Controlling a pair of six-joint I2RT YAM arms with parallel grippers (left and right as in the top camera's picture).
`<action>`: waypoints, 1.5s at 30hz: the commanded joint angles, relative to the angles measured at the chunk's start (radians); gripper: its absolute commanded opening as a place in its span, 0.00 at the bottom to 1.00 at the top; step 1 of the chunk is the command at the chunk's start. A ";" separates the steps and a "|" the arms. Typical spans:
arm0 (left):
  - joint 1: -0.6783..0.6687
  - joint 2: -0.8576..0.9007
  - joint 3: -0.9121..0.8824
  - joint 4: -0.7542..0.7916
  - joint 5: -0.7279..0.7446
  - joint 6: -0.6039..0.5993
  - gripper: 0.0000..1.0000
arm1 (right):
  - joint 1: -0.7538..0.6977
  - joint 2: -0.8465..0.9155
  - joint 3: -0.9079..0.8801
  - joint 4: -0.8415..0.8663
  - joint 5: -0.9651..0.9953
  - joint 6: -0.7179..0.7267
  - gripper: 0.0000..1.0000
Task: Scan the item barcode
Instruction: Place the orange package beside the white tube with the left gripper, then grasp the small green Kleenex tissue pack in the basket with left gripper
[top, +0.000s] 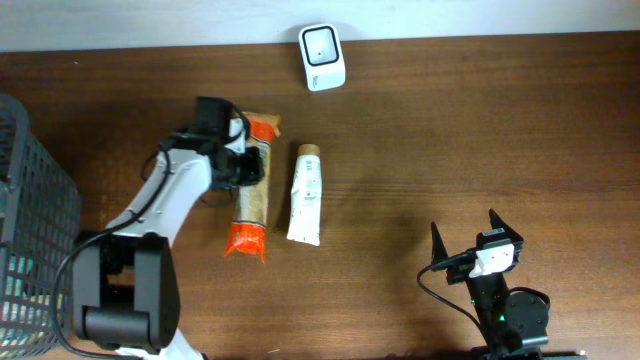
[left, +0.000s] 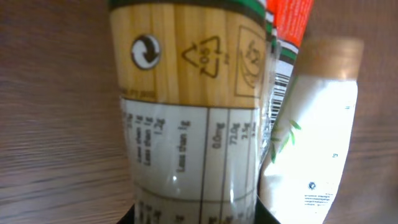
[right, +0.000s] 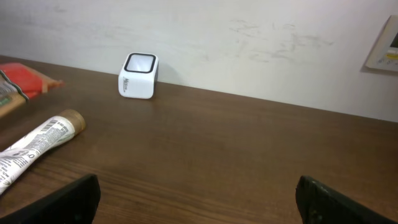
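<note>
A long pasta packet (top: 250, 205) with orange ends lies on the table, left of centre. My left gripper (top: 245, 160) sits over its upper half, and in the left wrist view the packet (left: 186, 93) fills the gap between the jaws of that gripper (left: 196, 214), which is shut on it. A barcode (left: 280, 93) shows along the packet's right edge. A white tube (top: 305, 195) with a tan cap lies just right of the packet. The white scanner (top: 322, 57) stands at the table's far edge. My right gripper (top: 465, 232) is open and empty near the front right.
A dark wire basket (top: 30, 200) stands at the left edge of the table. From the right wrist, the scanner (right: 138, 76) stands against the wall and the tube (right: 37, 146) lies at the left.
</note>
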 joint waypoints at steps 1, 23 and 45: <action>-0.026 -0.038 -0.012 0.014 -0.068 -0.028 0.68 | -0.006 -0.006 -0.007 -0.002 0.009 0.008 0.99; 0.802 -0.502 0.313 -0.010 -0.457 0.279 0.99 | -0.006 -0.006 -0.007 -0.002 0.009 0.008 0.99; 1.068 0.244 0.328 0.211 -0.241 0.771 0.82 | -0.006 -0.006 -0.007 -0.002 0.009 0.008 0.99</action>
